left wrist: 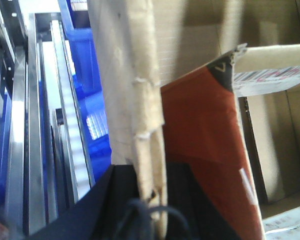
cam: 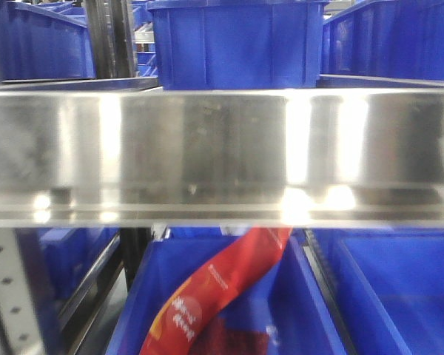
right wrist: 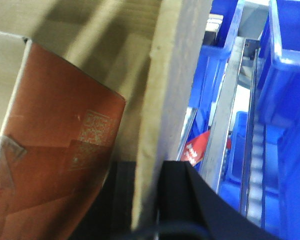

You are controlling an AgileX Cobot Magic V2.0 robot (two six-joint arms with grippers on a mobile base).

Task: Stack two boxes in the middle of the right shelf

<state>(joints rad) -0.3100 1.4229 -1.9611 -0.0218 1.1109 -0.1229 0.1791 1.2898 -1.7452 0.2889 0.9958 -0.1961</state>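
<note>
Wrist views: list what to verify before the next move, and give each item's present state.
1. Left hand clamped on the cardboard box wall: ok, a black finger shows on each side of the edge.
2. Right hand clamped on the opposite wall: ok, same.
3. Gripped wall sound: not ok, its edge is creased and frayed near the left hand.
4. Red pack inside the box settled: cannot tell; it leans tilted.
5. Box bottom clears the steel shelf rail: cannot tell, the front view shows no box.
6. Room beside the blue bin: cannot tell.
</note>
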